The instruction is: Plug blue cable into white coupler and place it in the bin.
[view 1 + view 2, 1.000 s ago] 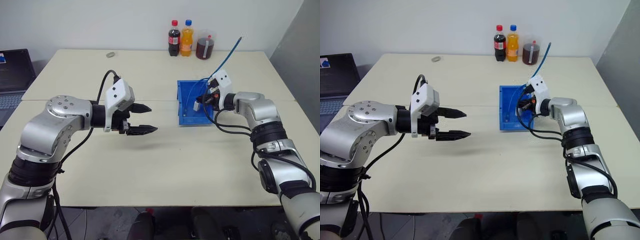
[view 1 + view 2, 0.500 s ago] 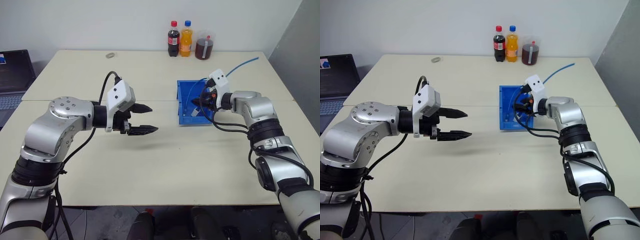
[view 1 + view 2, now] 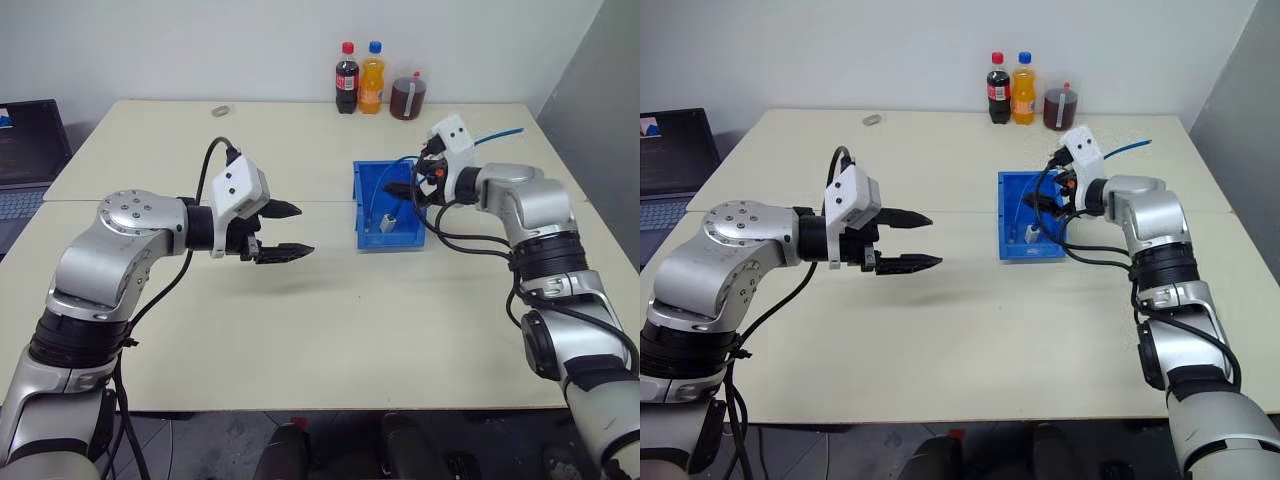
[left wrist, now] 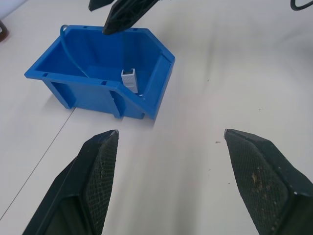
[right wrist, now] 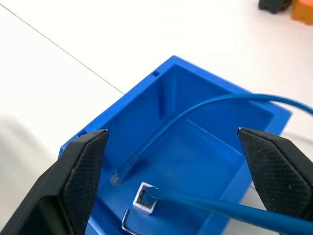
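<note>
**A:** Head camera first. What have you got?

**B:** My left gripper (image 3: pixel 288 231) hangs over the table (image 3: pixel 330 330) left of centre, fingers apart, nothing between them. My right gripper (image 3: pixel 412 188) sits right of centre, above the bin (image 3: pixel 368 238), fingers spread and empty. Three bottles (image 3: pixel 376 78) stand at the top, against the wall.

**A:** And the task things?

**B:** The white coupler (image 3: pixel 388 222) lies inside the bin. The blue cable (image 3: pixel 497 134) runs from the bin out to the upper right.

**A:** Left wrist view?

**B:** My two left fingers (image 4: pixel 93 183) rise wide apart from the bottom corners. The bin (image 4: pixel 146 58) sits in the upper left, the coupler (image 4: pixel 129 80) standing against its lowered front wall. My right gripper's dark fingertips (image 4: pixel 124 12) poke in over it at the top edge.

**A:** Right wrist?

**B:** Fingers (image 5: pixel 80 178) far apart at both lower corners. Between them, the bin's interior (image 5: pixel 205 152). The coupler (image 5: pixel 143 198) rests low in the middle with a blue cable (image 5: pixel 215 203) plugged into it. A second blue strand (image 5: pixel 195 110) arcs in from the right, its plug (image 5: pixel 117 176) lying loose beside the coupler.
</note>
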`<action>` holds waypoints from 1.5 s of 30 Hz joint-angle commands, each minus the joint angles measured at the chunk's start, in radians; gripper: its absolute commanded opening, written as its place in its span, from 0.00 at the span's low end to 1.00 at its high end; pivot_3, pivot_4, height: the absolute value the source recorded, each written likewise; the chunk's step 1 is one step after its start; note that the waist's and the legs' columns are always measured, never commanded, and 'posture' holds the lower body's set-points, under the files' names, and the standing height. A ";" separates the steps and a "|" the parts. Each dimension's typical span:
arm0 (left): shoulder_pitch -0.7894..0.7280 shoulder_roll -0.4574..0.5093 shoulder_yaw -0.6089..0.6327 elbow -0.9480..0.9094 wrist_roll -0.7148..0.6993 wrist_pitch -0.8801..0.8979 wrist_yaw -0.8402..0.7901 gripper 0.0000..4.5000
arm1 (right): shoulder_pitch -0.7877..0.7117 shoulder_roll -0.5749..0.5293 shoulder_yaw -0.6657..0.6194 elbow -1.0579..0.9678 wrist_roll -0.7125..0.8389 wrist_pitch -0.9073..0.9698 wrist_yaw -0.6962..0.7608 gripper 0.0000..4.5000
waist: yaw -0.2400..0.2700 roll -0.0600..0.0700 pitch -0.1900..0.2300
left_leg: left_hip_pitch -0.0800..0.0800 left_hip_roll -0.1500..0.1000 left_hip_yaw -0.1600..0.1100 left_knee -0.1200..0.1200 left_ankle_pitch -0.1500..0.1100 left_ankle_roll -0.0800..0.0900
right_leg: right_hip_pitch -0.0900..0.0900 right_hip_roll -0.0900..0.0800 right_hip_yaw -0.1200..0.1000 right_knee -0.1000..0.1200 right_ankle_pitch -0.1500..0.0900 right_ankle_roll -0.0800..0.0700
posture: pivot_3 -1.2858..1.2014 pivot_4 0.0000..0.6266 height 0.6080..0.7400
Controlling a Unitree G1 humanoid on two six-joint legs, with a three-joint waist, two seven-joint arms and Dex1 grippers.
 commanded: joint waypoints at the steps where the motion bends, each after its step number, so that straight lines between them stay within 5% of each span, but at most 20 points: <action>1: -0.010 -0.004 0.018 0.001 0.011 -0.029 0.003 0.80 | 0.012 -0.043 -0.024 -0.124 0.015 0.031 -0.002 1.00 | 0.001 0.000 0.000 | 0.000 0.000 0.000 0.000 0.000 0.000 | 0.000 0.000 0.000 0.000 0.000 0.000 | 0.52 0.24 1.00; 15: 0.020 -0.051 0.035 0.033 0.040 -0.101 0.054 0.80 | 0.170 0.015 -0.232 -0.416 0.061 0.060 -0.304 1.00 | 0.001 0.000 0.000 | 0.000 0.000 0.000 0.004 0.000 0.000 | 0.000 0.000 0.000 0.005 0.000 0.000 | 0.52 0.24 1.00; 21: 0.056 -0.086 0.030 0.051 0.095 -0.173 0.115 0.80 | 0.362 0.068 -0.242 -0.609 0.099 0.057 -0.340 1.00 | 0.003 0.000 0.000 | 0.000 0.000 -0.001 0.004 0.000 0.000 | 0.000 0.000 0.000 0.006 0.000 0.000 | 0.52 0.24 1.00; 27: 0.079 -0.134 0.023 0.042 0.105 -0.185 0.142 0.80 | 0.435 0.098 -0.207 -0.582 0.018 -0.048 -0.456 1.00 | 0.002 0.000 0.000 | 0.001 0.000 0.000 0.005 0.000 0.000 | 0.000 0.000 0.001 0.009 0.000 0.000 | 0.52 0.24 1.00; 34: 0.081 -0.142 0.033 0.060 0.108 -0.193 0.143 0.80 | 0.348 0.062 -0.153 -0.469 0.000 -0.026 -0.430 1.00 | 0.000 0.000 0.000 | 0.002 0.000 0.001 0.005 0.000 0.000 | 0.000 0.000 0.002 0.010 0.000 0.000 | 0.52 0.24 1.00; 45: 0.062 -0.157 0.025 0.085 0.117 -0.207 0.137 0.80 | -0.094 0.138 -0.073 0.171 -0.031 -0.230 -0.345 1.00 | -0.004 0.000 0.000 | 0.004 0.000 0.002 0.005 0.000 0.000 | 0.000 0.001 0.003 0.011 0.000 0.000 | 0.52 0.24 1.00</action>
